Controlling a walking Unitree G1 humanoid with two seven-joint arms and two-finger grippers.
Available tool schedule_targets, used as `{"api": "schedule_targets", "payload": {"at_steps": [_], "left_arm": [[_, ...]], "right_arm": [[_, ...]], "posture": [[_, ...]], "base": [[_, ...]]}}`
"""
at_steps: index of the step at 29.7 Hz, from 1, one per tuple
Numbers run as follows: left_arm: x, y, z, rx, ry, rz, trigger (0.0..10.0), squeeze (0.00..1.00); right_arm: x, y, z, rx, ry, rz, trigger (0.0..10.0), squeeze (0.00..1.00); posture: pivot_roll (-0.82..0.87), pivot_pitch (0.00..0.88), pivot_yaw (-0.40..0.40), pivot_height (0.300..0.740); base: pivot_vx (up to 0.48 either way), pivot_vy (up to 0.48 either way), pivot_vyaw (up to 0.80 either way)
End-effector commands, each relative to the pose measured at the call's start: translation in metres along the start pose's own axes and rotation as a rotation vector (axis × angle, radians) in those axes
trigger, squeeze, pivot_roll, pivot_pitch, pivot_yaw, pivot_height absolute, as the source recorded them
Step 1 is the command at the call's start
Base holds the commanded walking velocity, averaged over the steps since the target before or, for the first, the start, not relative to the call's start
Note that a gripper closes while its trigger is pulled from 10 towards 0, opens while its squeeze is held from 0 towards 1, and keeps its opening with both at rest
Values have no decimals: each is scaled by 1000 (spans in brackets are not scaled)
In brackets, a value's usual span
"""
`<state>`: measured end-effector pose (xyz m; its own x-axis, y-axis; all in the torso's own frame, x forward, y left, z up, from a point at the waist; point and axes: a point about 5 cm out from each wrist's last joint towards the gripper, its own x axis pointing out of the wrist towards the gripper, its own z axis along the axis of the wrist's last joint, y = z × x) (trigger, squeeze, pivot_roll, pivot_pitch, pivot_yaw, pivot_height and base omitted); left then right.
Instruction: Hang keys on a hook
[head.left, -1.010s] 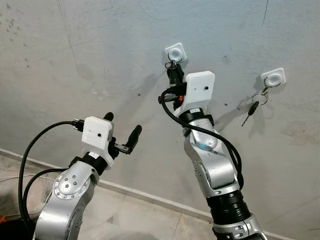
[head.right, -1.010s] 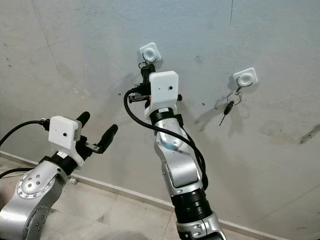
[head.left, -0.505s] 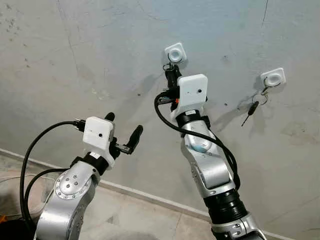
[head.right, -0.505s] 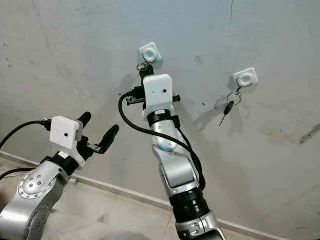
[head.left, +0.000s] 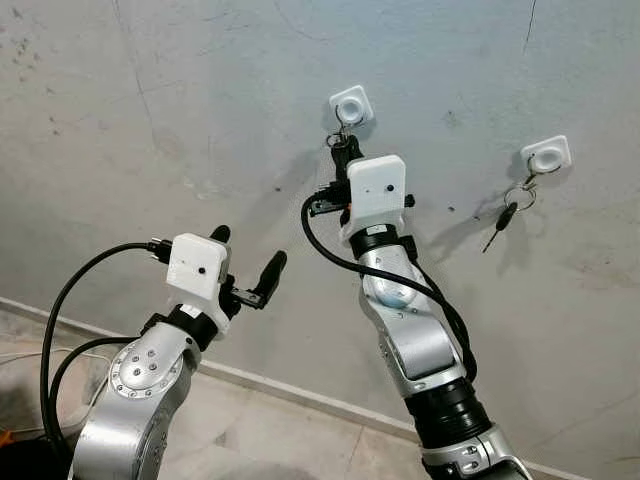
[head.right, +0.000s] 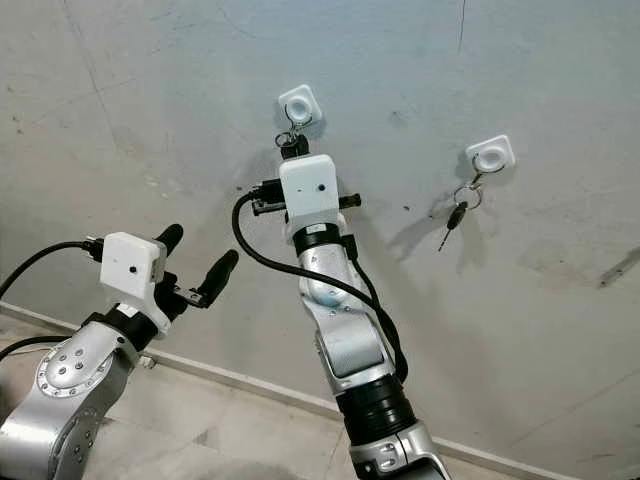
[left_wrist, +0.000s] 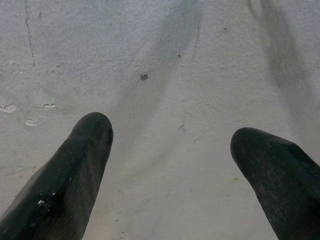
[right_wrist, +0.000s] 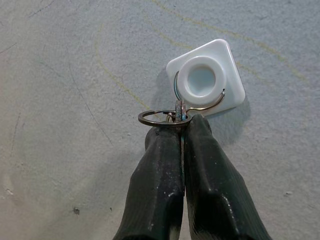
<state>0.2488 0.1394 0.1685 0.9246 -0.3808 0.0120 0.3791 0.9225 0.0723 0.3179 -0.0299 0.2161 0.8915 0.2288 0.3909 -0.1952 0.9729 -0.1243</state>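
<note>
White hook (right_wrist: 206, 79), key ring (right_wrist: 164, 118) — right gripper (right_wrist: 181, 131) clamped

- Head stereo pair: faces the grey wall (head.left: 150, 90) from behind both arms; the two eyes share both white hooks.
- Left wrist camera: close on bare wall, along its claw (left_wrist: 170, 150).
- Right wrist camera: very near the left hook (right_wrist: 205, 79), along its claw (right_wrist: 182, 125).

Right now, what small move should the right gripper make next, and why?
Probably open the right gripper and ease back: its black fingers are shut on the dark metal key ring, which seems to hang already on the square white wall hook's wire.
</note>
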Motion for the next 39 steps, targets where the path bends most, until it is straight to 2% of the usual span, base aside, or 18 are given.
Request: {"api": "schedule_targets", "payload": {"at_steps": [1,9,24,29,33,34,39], "left_arm": [[2,-5,8,26,-32,-39,10000,0],[9,-9,23,27,-81,-62,10000,0],[9,-9,22,28,-75,-70,10000,0],[10,-9,24,28,-81,-73,10000,0],[10,-9,24,29,-82,-75,10000,0],[10,-9,24,30,-82,-73,10000,0],[10,-9,24,31,-81,-73,10000,0]], "right_arm": [[5,1,5,-7,-27,0,10000,0],[3,-1,-1,-31,-12,-10,10000,0],[1,0,-9,-53,11,1,10000,0],[0,2,-11,-88,9,18,10000,0],[0,3,-13,-139,5,33,10000,0],[0,2,-13,-177,-5,40,10000,0],[0,0,-15,-214,-11,40,10000,0]], "posture": [[266,67,-99,740],[267,68,-99,740],[269,66,-95,740],[269,64,-93,740],[271,63,-95,740],[271,62,-95,740],[272,61,-96,740]], "base": [[0,0,0],[0,0,0],[0,0,0],[0,0,0],[0,0,0],[0,0,0],[0,0,0]]}}
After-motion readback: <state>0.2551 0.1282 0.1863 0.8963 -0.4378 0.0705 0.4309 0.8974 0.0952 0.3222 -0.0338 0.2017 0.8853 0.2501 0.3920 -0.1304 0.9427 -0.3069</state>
